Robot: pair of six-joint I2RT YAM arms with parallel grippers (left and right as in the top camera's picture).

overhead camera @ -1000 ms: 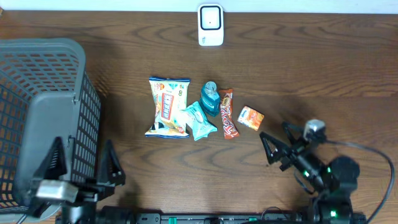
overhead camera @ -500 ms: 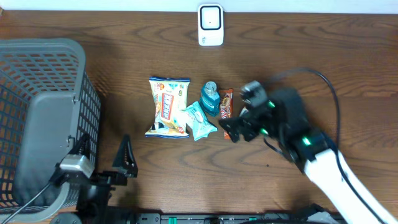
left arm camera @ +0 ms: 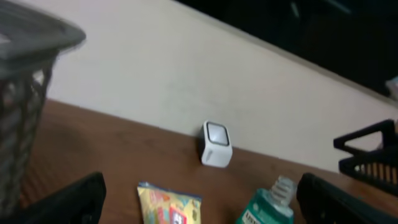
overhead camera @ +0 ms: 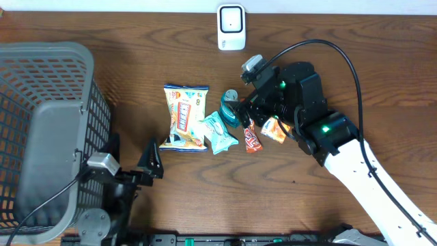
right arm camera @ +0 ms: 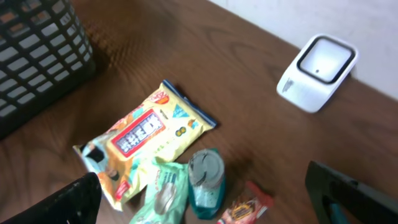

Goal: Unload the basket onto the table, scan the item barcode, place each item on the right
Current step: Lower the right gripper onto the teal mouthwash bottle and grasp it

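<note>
From overhead I see most of the basket [overhead camera: 92, 130], bare floor inside, the right wrist just its corner; left gripper [overhead camera: 133, 156] and right gripper [right arm camera: 202, 186] spread wide, holding nothing.

Dark wood table [overhead camera: 382, 68], seemingly pale wall [left arm camera: 155, 74]

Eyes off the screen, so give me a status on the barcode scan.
Left claw open, empty. Right claw open, above green bottle. Path to scanner clear.
</note>
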